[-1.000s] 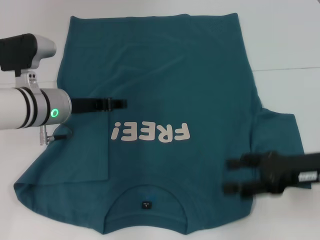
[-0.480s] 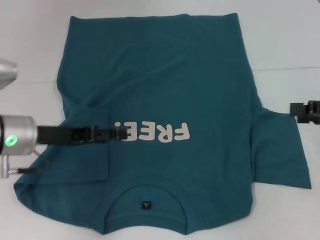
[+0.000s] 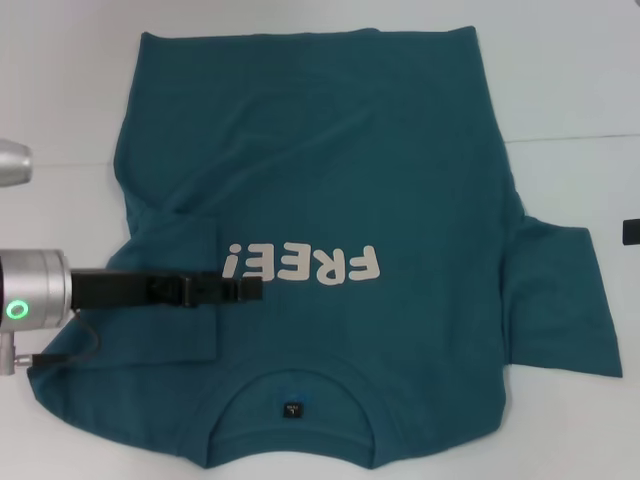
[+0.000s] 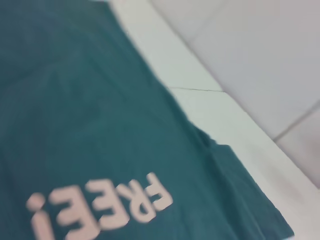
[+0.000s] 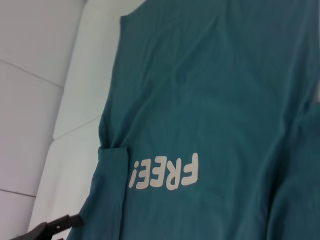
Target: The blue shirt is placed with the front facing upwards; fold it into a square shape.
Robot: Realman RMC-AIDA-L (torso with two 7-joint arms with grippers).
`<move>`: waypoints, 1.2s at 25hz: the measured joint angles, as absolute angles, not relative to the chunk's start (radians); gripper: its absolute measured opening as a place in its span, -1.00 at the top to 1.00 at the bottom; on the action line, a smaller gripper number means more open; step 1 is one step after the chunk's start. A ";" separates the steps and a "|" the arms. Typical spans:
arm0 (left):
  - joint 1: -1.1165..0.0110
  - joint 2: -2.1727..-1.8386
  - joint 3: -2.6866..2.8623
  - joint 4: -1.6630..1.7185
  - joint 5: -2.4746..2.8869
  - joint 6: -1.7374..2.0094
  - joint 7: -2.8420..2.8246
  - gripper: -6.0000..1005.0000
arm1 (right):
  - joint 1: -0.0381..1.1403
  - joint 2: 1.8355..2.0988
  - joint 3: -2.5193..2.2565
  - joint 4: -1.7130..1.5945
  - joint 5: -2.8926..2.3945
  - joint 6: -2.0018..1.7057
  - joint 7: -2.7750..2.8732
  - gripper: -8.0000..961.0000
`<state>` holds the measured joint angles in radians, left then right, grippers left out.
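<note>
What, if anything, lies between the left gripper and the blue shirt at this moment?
Nothing visible does. The left gripper is already over the blue shirt, just beside the folded-in sleeve. No other object lies on the shirt or the table.

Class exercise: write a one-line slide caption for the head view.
Left gripper reaches over the blue shirt, its left sleeve already folded in.

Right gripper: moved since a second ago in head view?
Yes. It was over the blue shirt beside the right sleeve; now it has withdrawn off to the robot's right, only a dark sliver at the frame edge.
</note>
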<state>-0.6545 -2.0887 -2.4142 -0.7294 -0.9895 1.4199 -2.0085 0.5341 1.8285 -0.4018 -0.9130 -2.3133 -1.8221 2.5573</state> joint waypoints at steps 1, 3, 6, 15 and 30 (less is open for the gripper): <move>-0.655 -2.092 -2.414 -0.738 -0.996 1.422 -1.962 -0.70 | 0.532 1.827 -0.401 -0.913 -2.316 -1.824 2.569 -0.90; -0.650 -2.105 -2.412 -0.764 -1.011 1.425 -1.863 -0.70 | 0.529 1.824 -0.399 -0.912 -2.329 -1.825 2.590 -0.90; -0.628 -2.143 -2.409 -0.828 -1.022 1.422 -1.716 -0.70 | 0.529 1.821 -0.392 -0.912 -2.377 -1.822 2.611 -0.90; -0.628 -2.160 -2.366 -0.856 -1.019 1.399 -1.649 -0.69 | 0.509 1.816 -0.355 -0.917 -2.471 -1.781 2.655 -0.90; -0.621 -2.160 -2.364 -0.857 -1.029 1.391 -1.658 -0.69 | 0.520 1.815 -0.357 -0.901 -2.551 -1.681 2.689 -0.90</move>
<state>-0.6212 -2.1598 -2.3642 -0.8574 -1.0287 1.3915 -1.6579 0.5197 1.8151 -0.3574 -0.9009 -2.5510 -1.6810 2.6888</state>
